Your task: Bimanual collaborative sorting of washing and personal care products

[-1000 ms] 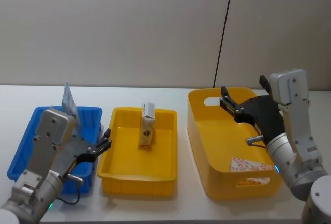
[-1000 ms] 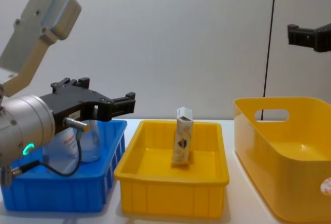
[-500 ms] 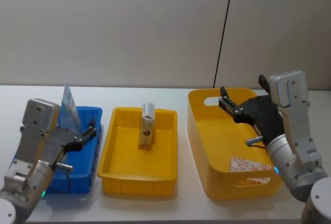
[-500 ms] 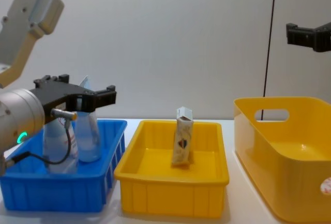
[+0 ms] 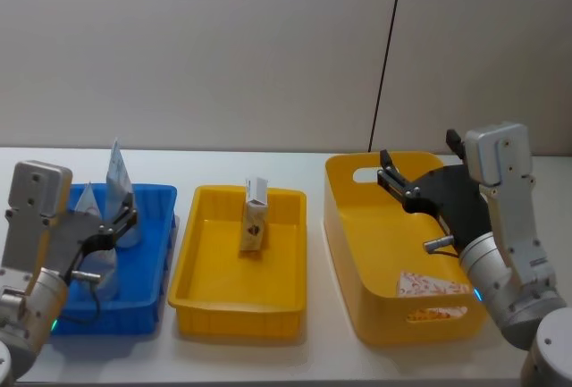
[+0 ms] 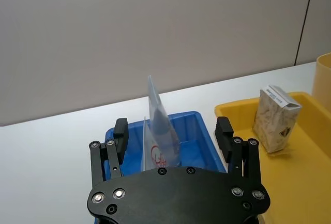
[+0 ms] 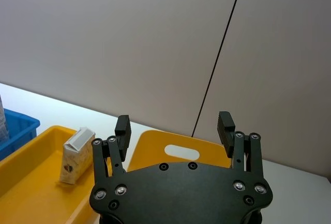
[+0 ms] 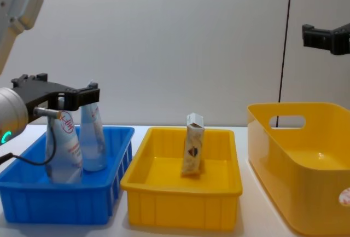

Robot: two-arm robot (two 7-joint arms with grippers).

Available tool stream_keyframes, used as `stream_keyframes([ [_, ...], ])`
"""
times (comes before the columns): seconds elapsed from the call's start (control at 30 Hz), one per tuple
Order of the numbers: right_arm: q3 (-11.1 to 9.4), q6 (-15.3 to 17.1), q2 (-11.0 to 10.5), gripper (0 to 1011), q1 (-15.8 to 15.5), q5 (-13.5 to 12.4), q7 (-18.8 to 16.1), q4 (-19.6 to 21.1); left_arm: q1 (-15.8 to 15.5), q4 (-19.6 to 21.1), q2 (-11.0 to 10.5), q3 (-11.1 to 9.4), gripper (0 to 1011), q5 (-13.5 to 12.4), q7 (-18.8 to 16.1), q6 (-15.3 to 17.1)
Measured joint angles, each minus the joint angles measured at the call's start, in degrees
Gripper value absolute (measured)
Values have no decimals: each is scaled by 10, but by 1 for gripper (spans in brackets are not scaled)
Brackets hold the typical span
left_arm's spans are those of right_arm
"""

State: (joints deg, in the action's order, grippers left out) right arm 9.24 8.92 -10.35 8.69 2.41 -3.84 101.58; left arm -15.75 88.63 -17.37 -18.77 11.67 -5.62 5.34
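Two translucent-white tubes (image 8: pixel 64 146) with red logos stand upright in the blue bin (image 8: pixel 82 204); from the head they show as pointed shapes in the bin. A small white carton (image 5: pixel 254 217) stands in the middle yellow tray (image 5: pixel 237 320). Another carton (image 5: pixel 432 285) lies flat in the large yellow bin (image 5: pixel 344 226). My left gripper (image 5: pixel 114 229) hangs open and empty over the blue bin, just on my side of the tubes (image 6: pixel 160 131). The right gripper (image 5: pixel 393 177) is open and empty, raised above the large bin.
The three containers sit in a row on a white table, the blue bin (image 5: pixel 161 192) at the left and the large yellow bin (image 8: pixel 284 155) at the right. A grey wall with a thin black cable (image 5: pixel 389 56) stands close behind.
My left arm has drawn back to the left, from over the gap beside the yellow tray to over the blue bin. The right arm, tubes and cartons have not moved.
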Motion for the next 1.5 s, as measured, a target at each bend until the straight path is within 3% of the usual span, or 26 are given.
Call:
stream_keyframes([
  [0.63, 0, -1, 0, 1004, 0, 0, 0, 0, 3, -29, 16, 34, 1001, 31, 5, 33],
  [1.1, 0, -1, 0, 1004, 0, 0, 0, 0, -28, -109, 43, 47, 1001, 55, 33, 25],
  [1.43, 0, -1, 0, 1004, 0, 0, 0, 0, -60, -172, 62, 47, 1002, 55, 40, 10],
  [1.5, 0, -1, 0, 1004, 0, 0, 0, 0, -67, -185, 65, 46, 955, 52, 40, 8],
])
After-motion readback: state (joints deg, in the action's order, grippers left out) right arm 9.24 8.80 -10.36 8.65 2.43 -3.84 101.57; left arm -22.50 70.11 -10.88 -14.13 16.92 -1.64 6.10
